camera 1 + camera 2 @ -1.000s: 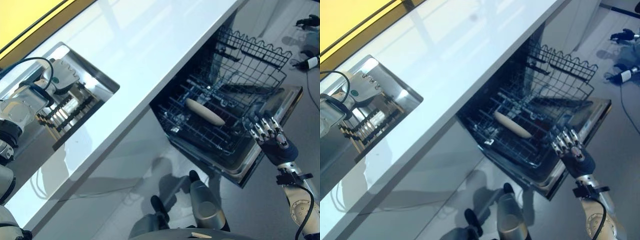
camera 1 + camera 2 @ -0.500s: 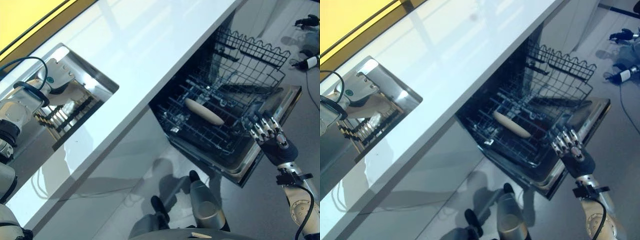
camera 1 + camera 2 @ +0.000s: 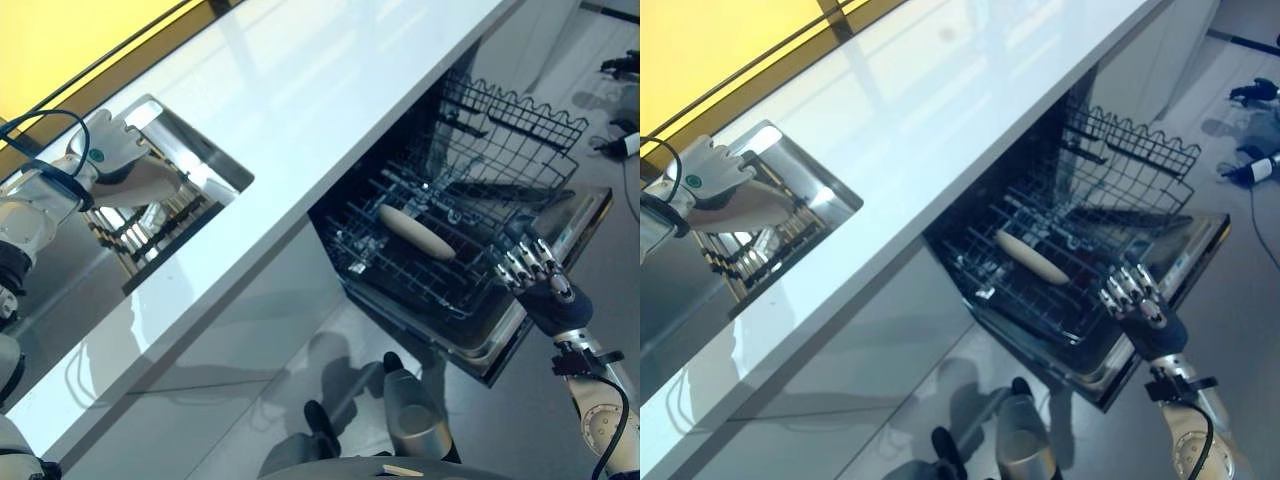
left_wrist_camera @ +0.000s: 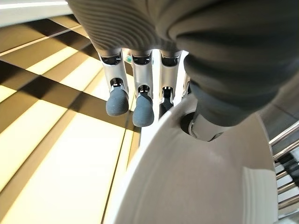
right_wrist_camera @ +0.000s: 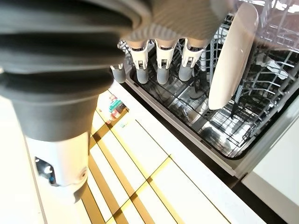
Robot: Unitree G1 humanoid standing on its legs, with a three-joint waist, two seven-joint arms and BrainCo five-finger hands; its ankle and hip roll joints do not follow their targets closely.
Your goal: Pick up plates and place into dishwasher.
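My left hand [image 3: 103, 156] is over the sink at the left and is shut on a white plate [image 3: 150, 184]. In the left wrist view the thumb [image 4: 204, 127] presses the plate's face [image 4: 196, 182] and the fingers [image 4: 125, 101] reach behind its rim. The dishwasher's lower rack [image 3: 440, 270] is pulled out, with one white plate [image 3: 416, 230] standing on edge in it. That plate [image 5: 232, 56] shows past my right hand's straight fingers [image 5: 161, 70]. My right hand [image 3: 545, 290] hangs open beside the dishwasher door's front corner and holds nothing.
A steel sink [image 3: 215, 160] set in the white counter [image 3: 300, 100] holds a dark dish rack [image 3: 150, 228]. The open dishwasher door [image 3: 578, 212] juts over the floor. A raised wire rack [image 3: 520, 112] stands behind the lower one. Small objects [image 3: 625, 145] lie on the floor at far right.
My left hand has lifted the plate up out of the sink's dish rack. The camera has shifted slightly. The right hand has barely moved.
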